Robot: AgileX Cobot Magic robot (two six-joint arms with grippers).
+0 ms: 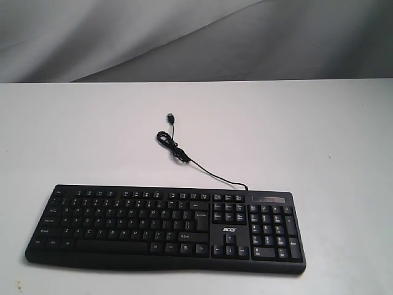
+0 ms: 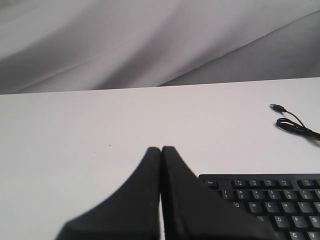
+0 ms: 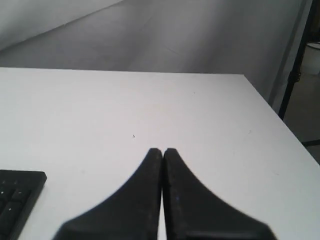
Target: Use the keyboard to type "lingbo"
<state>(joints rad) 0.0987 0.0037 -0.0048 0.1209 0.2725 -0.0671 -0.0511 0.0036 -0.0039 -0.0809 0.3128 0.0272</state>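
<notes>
The keyboard (image 1: 166, 224), low in the exterior frame, is black with white key legends, and its cable (image 1: 202, 167) is black too. The table (image 1: 307, 123) is plain white and the backdrop (image 1: 184, 37) up top is grey. The left gripper (image 2: 161, 150) and right gripper (image 3: 162, 151) are both matte black.

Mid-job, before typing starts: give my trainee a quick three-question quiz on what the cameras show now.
1. True or false: the left gripper is shut.
2. The cable plug of the keyboard is: A) in a socket, B) lying loose on the table, C) under the keyboard.
3. Fill in: in the exterior view, the number pad is at the keyboard's ___ end.
Key: 1 true; 2 B; 3 right.
</notes>
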